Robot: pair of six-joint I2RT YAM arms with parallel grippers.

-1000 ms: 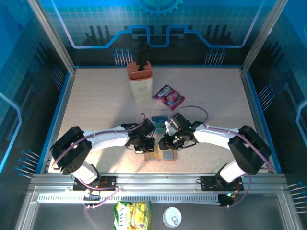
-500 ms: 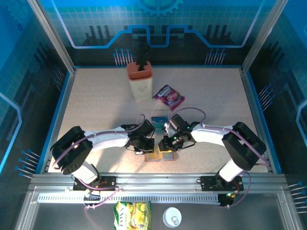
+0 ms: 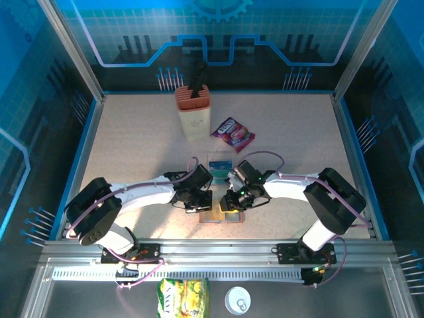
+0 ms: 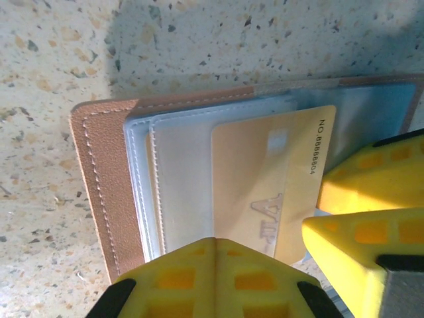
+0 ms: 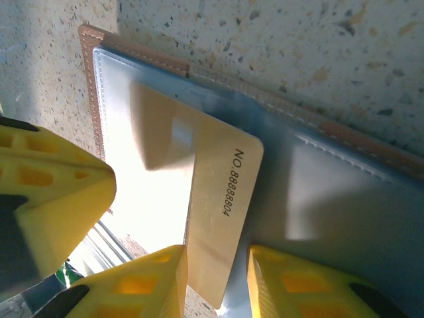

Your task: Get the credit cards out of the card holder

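A: Card holder [image 3: 212, 217]?

B: Open flat on the table [image 3: 132, 152], close to the front edge, right under the two wrists. Tan stitched leather around the outside, clear grey-blue sleeves inside.

A: And the credit card [image 4: 265, 185]?

B: Cream-yellow, with "NO 8888804" printed along one long edge. Partly out of a sleeve, lying askew across the sleeves, on top of the holder.

A: Left fingers [image 4: 179, 285]?

B: Closed tight together, nothing between them. Tips low over the sleeves beside one long edge of the card. Cannot tell whether pressing on the holder or just above it.

A: Right fingers [image 5: 132, 291]?

B: Set narrow, one on each side of the card's free corner, opposite the left pair. Close against the card on both sides, yet cannot tell whether truly clamped or only straddling it.

A: Any other card out?

B: Yes, a teal card [image 3: 220, 165] flat on the table just behind the two wrists, apart from the holder.

A: Farther back?

B: A purple snack packet [image 3: 233, 134], and left of it a cream block [image 3: 193, 114] with an orange top and a dark handle sticking up. Both well apart from the holder.

A: In front of the rail?

B: A yellow-green packet [image 3: 183, 295] and a round can [image 3: 237, 299] side by side, off the table.
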